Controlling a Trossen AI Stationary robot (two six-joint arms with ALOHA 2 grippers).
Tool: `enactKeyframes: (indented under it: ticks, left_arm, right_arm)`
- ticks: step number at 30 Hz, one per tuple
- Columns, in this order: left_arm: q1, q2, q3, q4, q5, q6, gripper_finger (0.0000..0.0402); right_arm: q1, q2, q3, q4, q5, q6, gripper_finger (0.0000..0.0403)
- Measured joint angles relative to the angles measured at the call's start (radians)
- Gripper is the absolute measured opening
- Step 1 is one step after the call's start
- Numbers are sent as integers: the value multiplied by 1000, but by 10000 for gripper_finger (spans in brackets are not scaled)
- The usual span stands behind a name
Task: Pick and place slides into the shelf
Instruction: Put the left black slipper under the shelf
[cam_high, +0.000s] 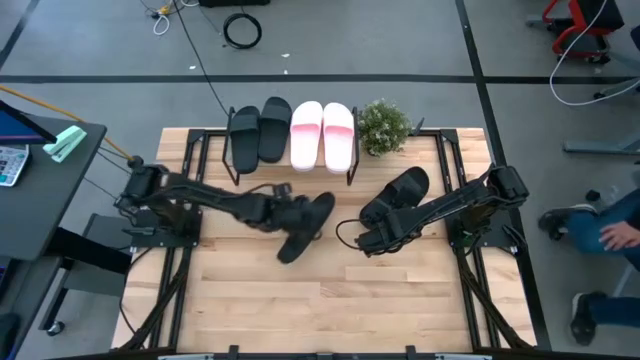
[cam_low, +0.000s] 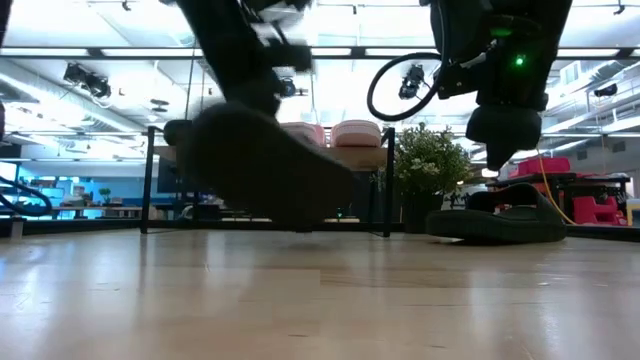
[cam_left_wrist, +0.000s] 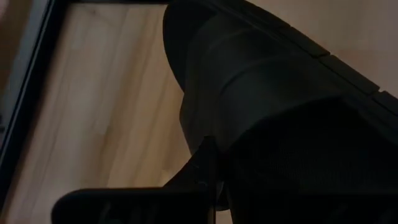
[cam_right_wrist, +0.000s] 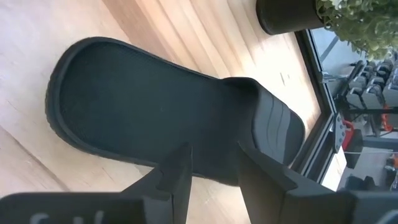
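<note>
My left gripper (cam_high: 292, 213) is over the table's middle, shut on a black slide (cam_high: 308, 228) that shows large and blurred in the low view (cam_low: 265, 165). My right gripper (cam_high: 374, 236) is open and hovers just above another black slide (cam_high: 396, 194). That slide lies sole-down on the table (cam_low: 500, 222). In the right wrist view the fingers (cam_right_wrist: 177, 171) stand over its long near edge, by the footbed (cam_right_wrist: 143, 106). The shelf (cam_high: 237, 180) at the far edge carries two black slides (cam_high: 258, 130) and two pale pink slides (cam_high: 322, 135) on its top board. My left gripper holds the black slide at its side by the wide strap (cam_left_wrist: 249, 106). One finger (cam_left_wrist: 204, 165) lies against that side; the other is hidden behind the slide. The slide is lifted clear of the table and tilted (cam_low: 265, 165).
A small green potted plant (cam_high: 383, 125) stands right of the shelf, close behind the right slide. Bare wooden table (cam_high: 330, 300) spreads toward the near edge. Black arm mounts sit at both sides. A person's legs show off the table's right side (cam_high: 600, 235).
</note>
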Motion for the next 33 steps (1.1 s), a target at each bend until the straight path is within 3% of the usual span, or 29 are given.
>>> enactKeyframes:
  ticks: [6, 13, 21, 25, 33]
  left_arm:
    - [111, 110, 1, 199, 6, 69, 18]
    - [185, 124, 0, 284, 37, 81, 28]
    - [159, 126, -1, 322, 111, 137, 94]
    - [140, 126, -1, 329, 112, 120, 147]
    - [99, 115, 5, 319, 112, 64, 206]
  right_arm:
    - [34, -59, 0, -25, -43, 43, 130]
    - [113, -193, 0, -1, -35, 94, 130]
    - [165, -296, 0, 79, -1, 117, 130]
    - [183, -294, -12, 232, -3, 26, 130]
    - [190, -234, -184, 805, -54, -129, 114]
